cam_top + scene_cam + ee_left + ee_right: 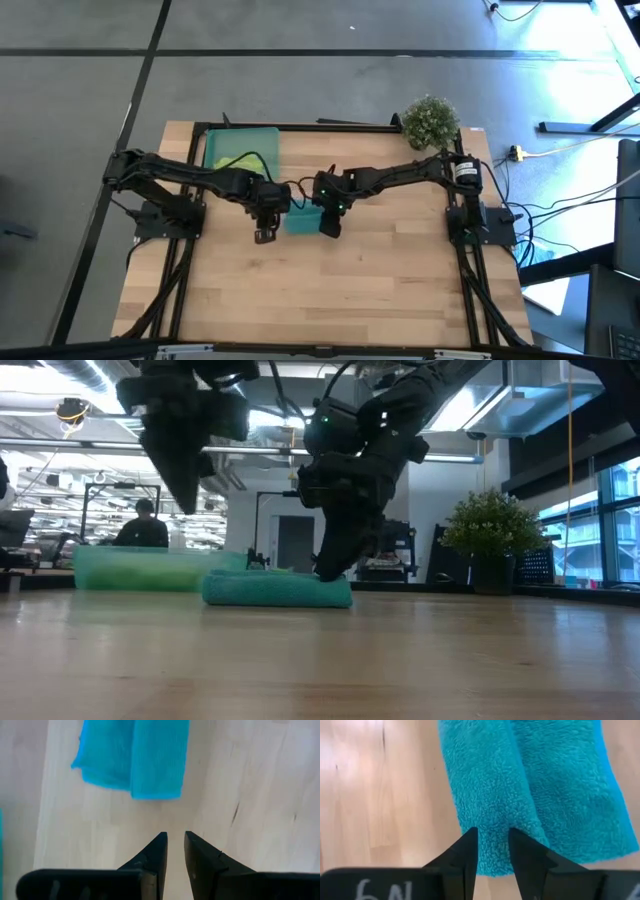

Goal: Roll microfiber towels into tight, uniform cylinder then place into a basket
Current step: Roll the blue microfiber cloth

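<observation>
The teal towel [302, 219] lies flat with one side folded over [277, 590] on the wooden table, near its middle. My right gripper [330, 226] comes down on its right end [492, 845]. My left gripper [265, 236] hangs well above the table [188, 500], on the near-left side of the towel. Its fingers [175, 845] are nearly together with nothing between them. The basket [212, 140] stands at the far left, and the lime-green towel [240, 158] lies inside it. My right gripper has its two parted fingers just over the towel's folded strip, near the towel's right end. The fingers [333, 565] slant down from the table's right and far side and point along the strip. The towel lies on the table along its whole length.
A potted plant [430, 120] stands at the table's far right corner. Bare wood stretches across the near half of the table [330, 300]. In the low view a person [145, 525] sits in the room behind the basket [150, 570].
</observation>
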Robot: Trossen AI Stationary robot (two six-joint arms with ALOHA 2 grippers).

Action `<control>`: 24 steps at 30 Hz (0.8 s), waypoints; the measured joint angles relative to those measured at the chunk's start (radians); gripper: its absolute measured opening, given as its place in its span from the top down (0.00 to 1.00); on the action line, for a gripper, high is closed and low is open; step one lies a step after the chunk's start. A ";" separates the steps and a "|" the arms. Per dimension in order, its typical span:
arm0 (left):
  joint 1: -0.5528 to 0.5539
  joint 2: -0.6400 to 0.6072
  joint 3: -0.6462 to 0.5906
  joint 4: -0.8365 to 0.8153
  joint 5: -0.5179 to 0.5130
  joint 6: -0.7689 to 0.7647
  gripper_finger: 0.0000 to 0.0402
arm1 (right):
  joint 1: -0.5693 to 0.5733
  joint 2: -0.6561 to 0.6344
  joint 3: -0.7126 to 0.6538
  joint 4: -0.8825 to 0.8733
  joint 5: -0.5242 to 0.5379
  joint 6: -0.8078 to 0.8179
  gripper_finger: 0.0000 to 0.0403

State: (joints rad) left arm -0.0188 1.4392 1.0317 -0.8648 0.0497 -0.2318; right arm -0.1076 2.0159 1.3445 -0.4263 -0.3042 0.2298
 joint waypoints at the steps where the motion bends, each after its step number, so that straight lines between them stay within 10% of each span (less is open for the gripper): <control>1: -0.002 0.000 0.000 -0.015 0.005 -0.002 0.85 | -0.005 0.000 0.000 0.000 0.000 0.000 0.73; 16: -0.033 0.003 0.000 -0.153 -0.015 -0.080 0.85 | -0.029 -0.092 0.013 -0.049 -0.022 -0.086 0.73; 24: -0.036 -0.058 0.000 -0.149 -0.037 -0.130 0.85 | 0.062 -0.087 0.010 -0.082 0.099 -0.386 0.73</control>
State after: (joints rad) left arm -0.0546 1.3810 1.0317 -1.0137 0.0123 -0.3617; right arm -0.0459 1.9293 1.3542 -0.5081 -0.2053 -0.1564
